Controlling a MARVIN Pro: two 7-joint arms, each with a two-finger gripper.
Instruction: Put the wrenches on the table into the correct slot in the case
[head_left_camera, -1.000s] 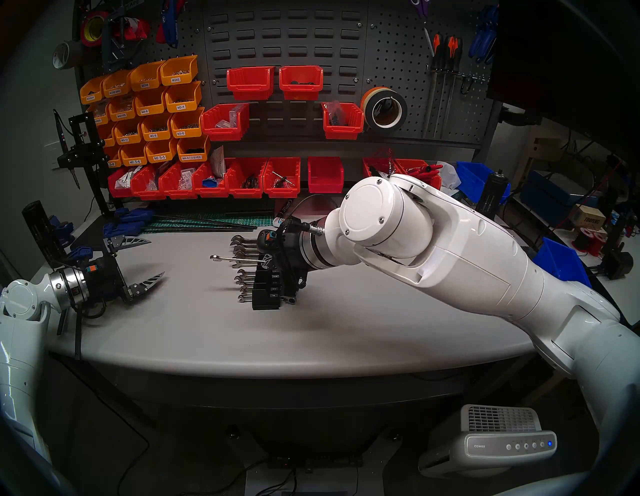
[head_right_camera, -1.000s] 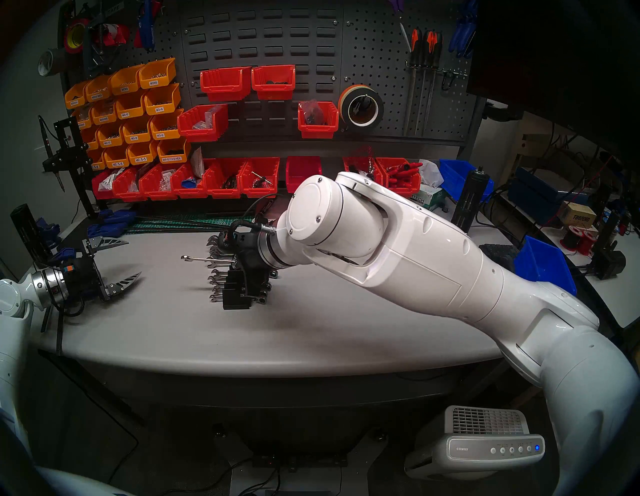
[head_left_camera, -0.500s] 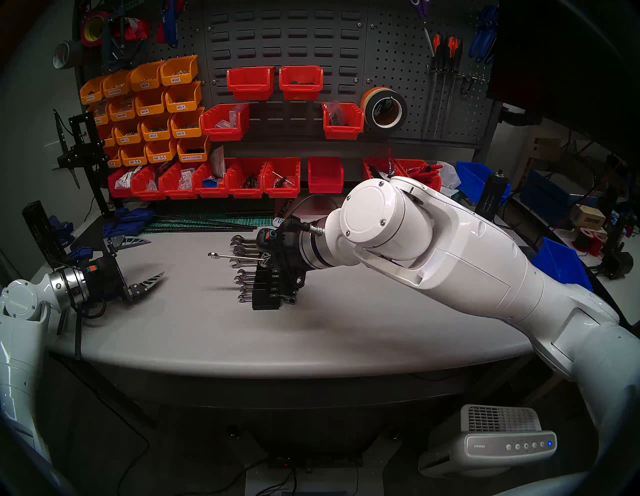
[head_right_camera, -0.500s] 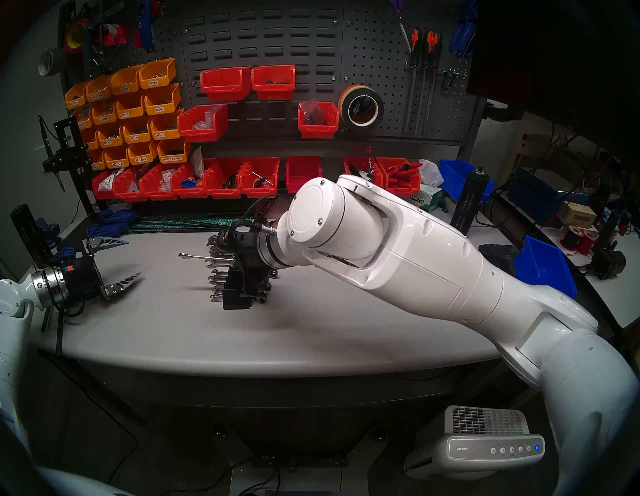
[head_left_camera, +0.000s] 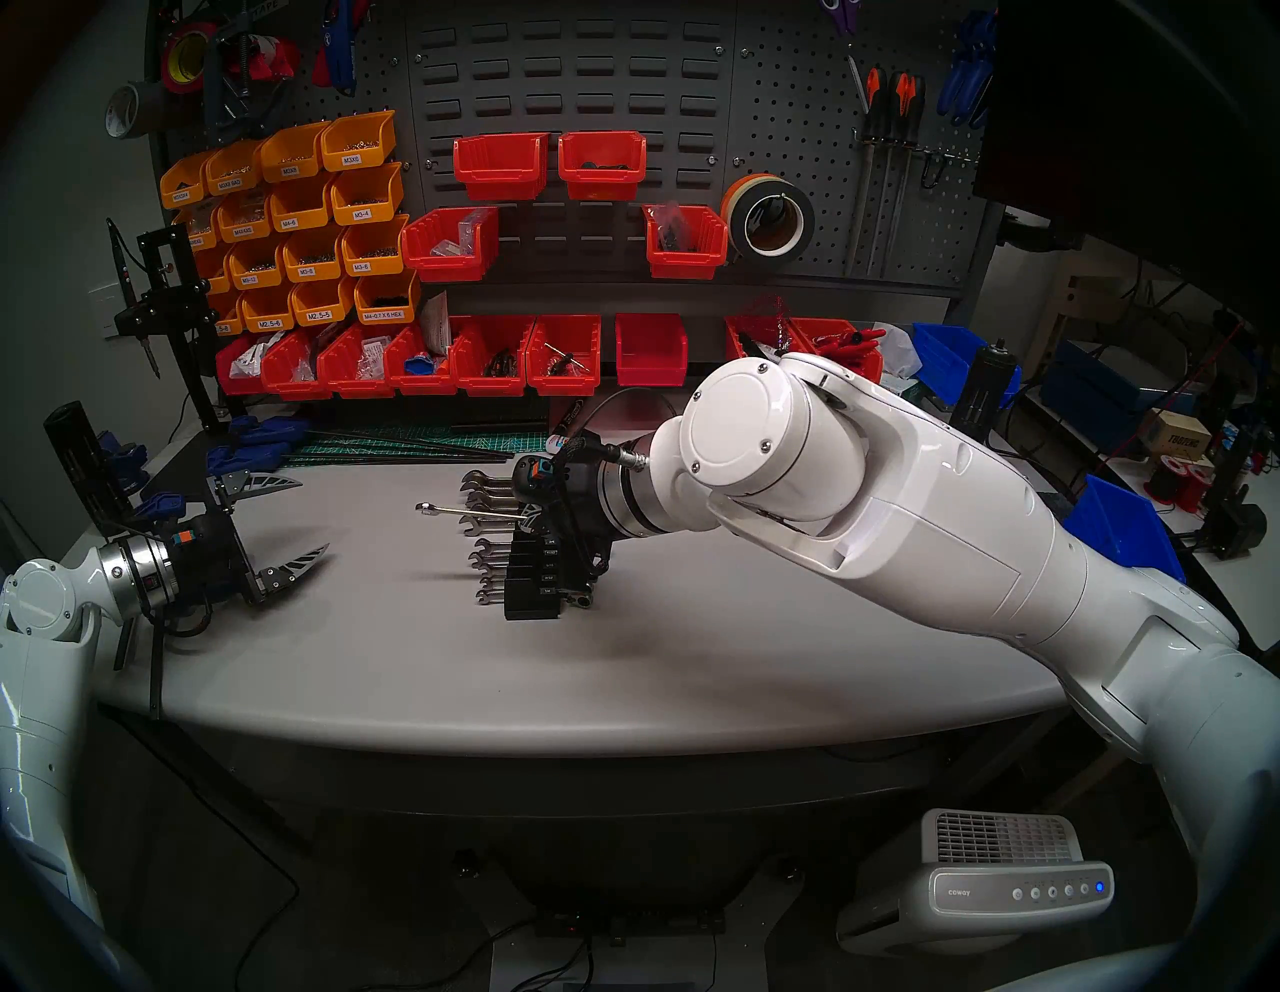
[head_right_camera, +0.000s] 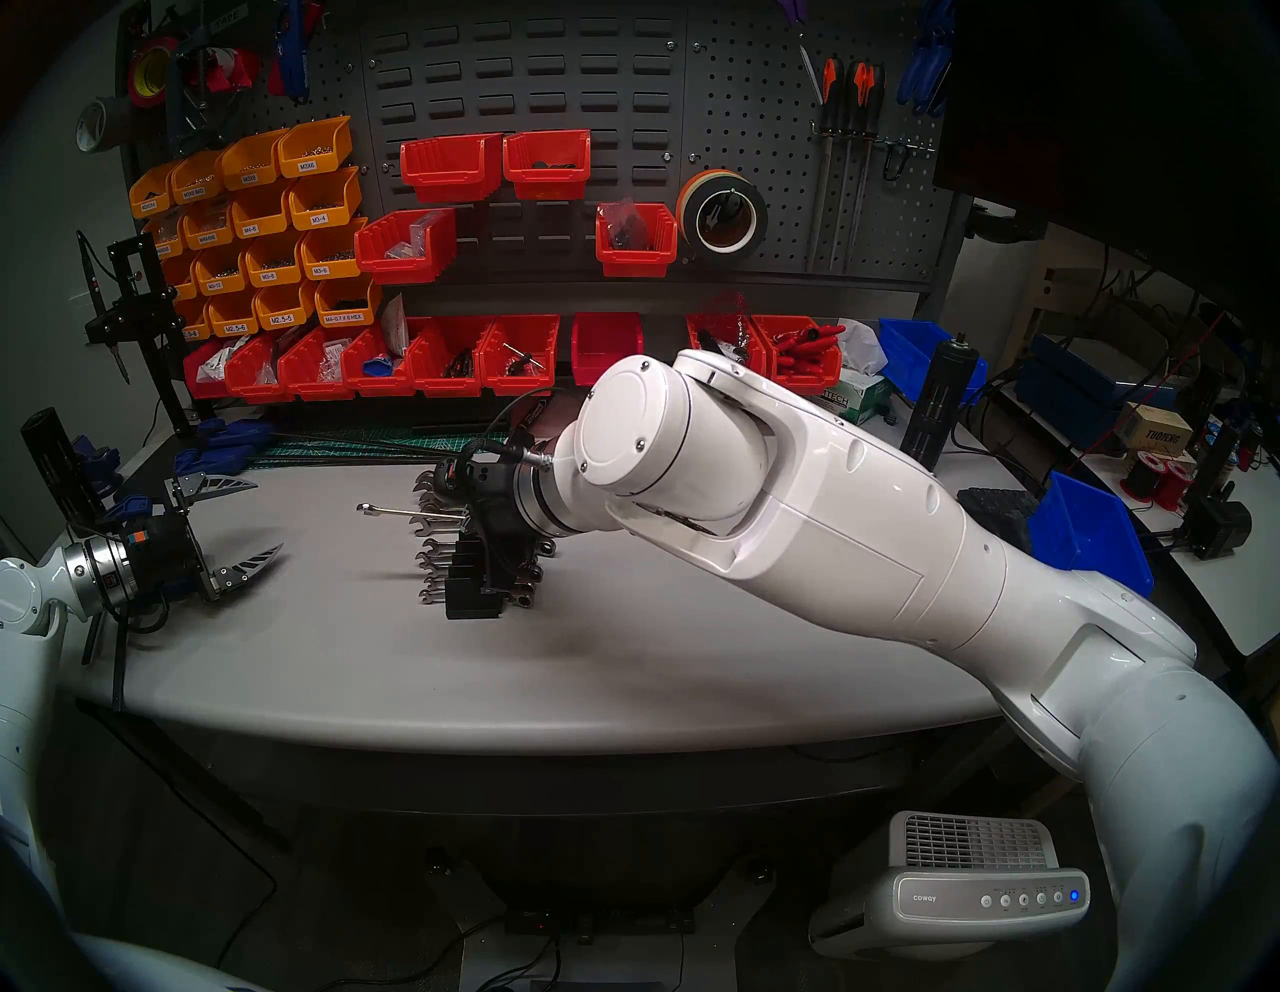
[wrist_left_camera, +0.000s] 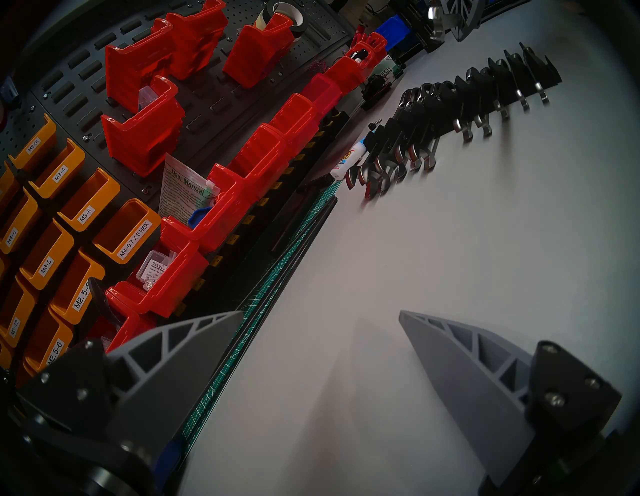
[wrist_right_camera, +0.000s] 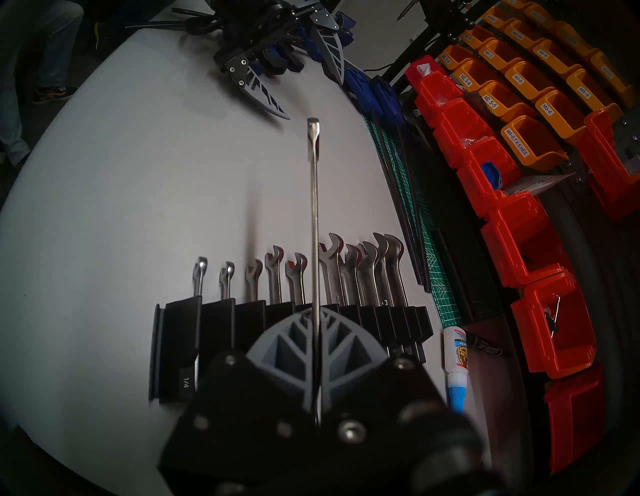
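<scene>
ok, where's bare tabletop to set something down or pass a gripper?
Free: the table between the case and its front edge, and between the case and the open left gripper. Crowded: behind the case, glue bottle and cutting mat; right gripper with wrench over the case.

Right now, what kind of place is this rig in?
Most likely a workshop bench: a pegboard hung with labelled orange parts bins, red bins of hardware, and screwdrivers.
</scene>
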